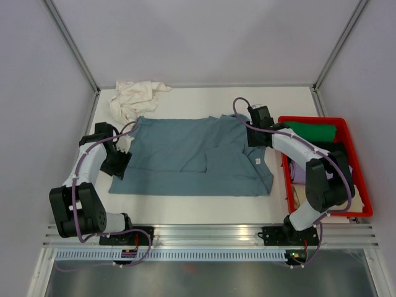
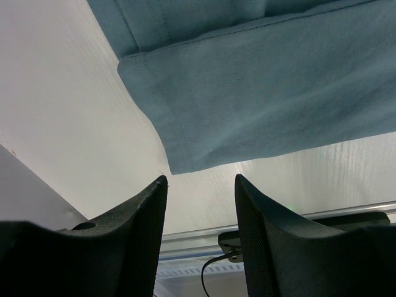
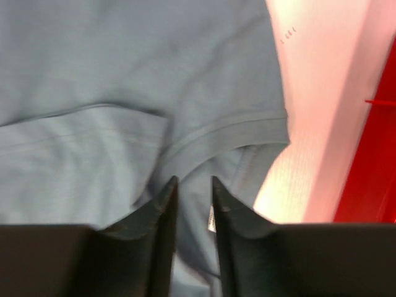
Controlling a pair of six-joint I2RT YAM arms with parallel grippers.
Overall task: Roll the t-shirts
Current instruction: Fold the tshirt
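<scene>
A dusty blue-grey t-shirt (image 1: 198, 158) lies spread flat across the middle of the table, its collar toward the right. A cream-white t-shirt (image 1: 133, 99) sits crumpled at the back left. My left gripper (image 1: 116, 162) is at the blue shirt's left edge. In the left wrist view it (image 2: 200, 177) stands open over bare table, just short of a corner of the blue shirt (image 2: 260, 93). My right gripper (image 1: 255, 137) hangs over the collar end. Its narrowly open jaws (image 3: 193, 179) straddle the collar seam of the shirt (image 3: 124, 93), with cloth showing between them.
A red crate (image 1: 322, 119) stands at the right edge, holding a green roll (image 1: 312, 131) and other folded cloth. Its wall (image 3: 377, 154) lies close to my right gripper. Metal rails (image 1: 204, 234) run along the near edge, and grey walls enclose the table.
</scene>
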